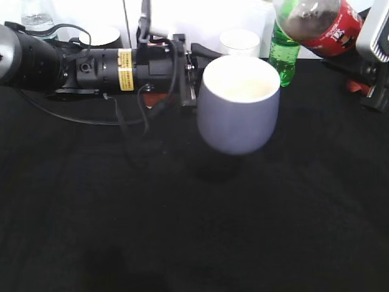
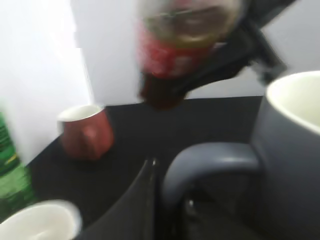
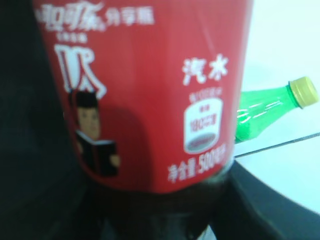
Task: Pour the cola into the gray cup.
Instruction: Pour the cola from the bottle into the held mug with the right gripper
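We see our left gripper (image 1: 193, 76) clamped on the rounded blue-gray ceramic mug (image 1: 238, 104) handle, mug raised off the table, our right gripper (image 1: 372, 30) clasping the red-labelled clear plastic cola bottle (image 1: 319, 18), tilted above-right of the mug.

gray cup (image 2: 292, 165) close, cola bottle (image 2: 180, 45) above

Wide bare table (image 1: 182, 243) near and left, gray cup (image 1: 238, 103) raised mid-scene, green bottle (image 1: 283, 53) and white cup (image 1: 239, 41) crowding far right.
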Controlling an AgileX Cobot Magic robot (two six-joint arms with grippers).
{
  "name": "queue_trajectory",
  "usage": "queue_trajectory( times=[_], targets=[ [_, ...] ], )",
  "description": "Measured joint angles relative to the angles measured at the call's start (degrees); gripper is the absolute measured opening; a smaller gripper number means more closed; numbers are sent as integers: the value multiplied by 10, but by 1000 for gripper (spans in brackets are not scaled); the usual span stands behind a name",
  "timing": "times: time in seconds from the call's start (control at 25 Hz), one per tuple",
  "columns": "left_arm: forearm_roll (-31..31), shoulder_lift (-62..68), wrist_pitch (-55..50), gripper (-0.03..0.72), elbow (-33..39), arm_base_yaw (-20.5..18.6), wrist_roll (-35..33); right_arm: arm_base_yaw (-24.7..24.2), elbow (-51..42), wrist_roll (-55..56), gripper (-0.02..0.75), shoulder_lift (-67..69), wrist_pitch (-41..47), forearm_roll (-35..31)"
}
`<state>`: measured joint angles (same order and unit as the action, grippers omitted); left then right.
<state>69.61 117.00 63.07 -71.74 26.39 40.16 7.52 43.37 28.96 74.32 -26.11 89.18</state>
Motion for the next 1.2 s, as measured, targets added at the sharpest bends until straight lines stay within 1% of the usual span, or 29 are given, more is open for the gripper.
queue_trajectory(
  times=[0.08,0.16,0.36,0.52,0.64,0.92,1.2],
  targets=[
    [-17,0,-45,48,0,0,0,0,0,-13,421,0,0,1],
    [-51,0,-56,48,0,0,-5,0,0,-33,419,0,1,2],
    [-57,0,-56,48,0,0,-10,0,0,-56,419,0,50,2],
    [-58,0,-57,48,0,0,-10,0,0,-100,419,0,50,2],
    [-83,0,-58,48,0,0,-10,0,0,-129,419,0,52,2],
    [-86,0,-59,48,0,0,-10,0,0,-179,418,0,56,2],
    [-73,0,-44,48,0,0,-10,0,0,-228,417,0,75,2]
  ],
)
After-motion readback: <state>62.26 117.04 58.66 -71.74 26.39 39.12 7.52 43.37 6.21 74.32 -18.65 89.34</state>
